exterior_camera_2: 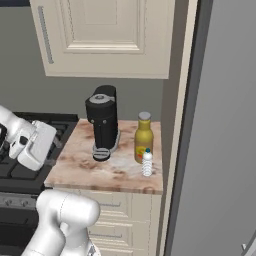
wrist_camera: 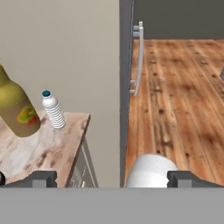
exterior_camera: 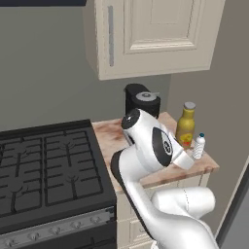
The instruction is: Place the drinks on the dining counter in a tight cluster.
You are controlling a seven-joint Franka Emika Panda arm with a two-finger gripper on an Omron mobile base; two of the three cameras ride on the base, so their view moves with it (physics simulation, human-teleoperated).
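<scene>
Two drinks stand upright near the right end of a small marble counter (exterior_camera: 111,138). One is a fat yellow-amber bottle (exterior_camera: 186,125) (exterior_camera_2: 143,140) (wrist_camera: 17,109). The other is a tiny clear ribbed water bottle (exterior_camera: 198,146) (exterior_camera_2: 147,163) (wrist_camera: 53,111) with a blue cap, just in front of it. My gripper (wrist_camera: 113,179) is open, jaws wide apart, with nothing between them. It hovers by the counter's corner, and both bottles lie ahead of its left fingertip (wrist_camera: 43,178), apart from it. The dining counter is out of view.
A black coffee machine (exterior_camera: 141,99) (exterior_camera_2: 102,120) stands at the back of the small counter. A black stove (exterior_camera: 48,165) adjoins it on the left, cream wall cabinets (exterior_camera: 151,34) hang above, and a tall grey panel (exterior_camera_2: 225,125) closes the right. Wooden floor (wrist_camera: 183,96) lies beyond.
</scene>
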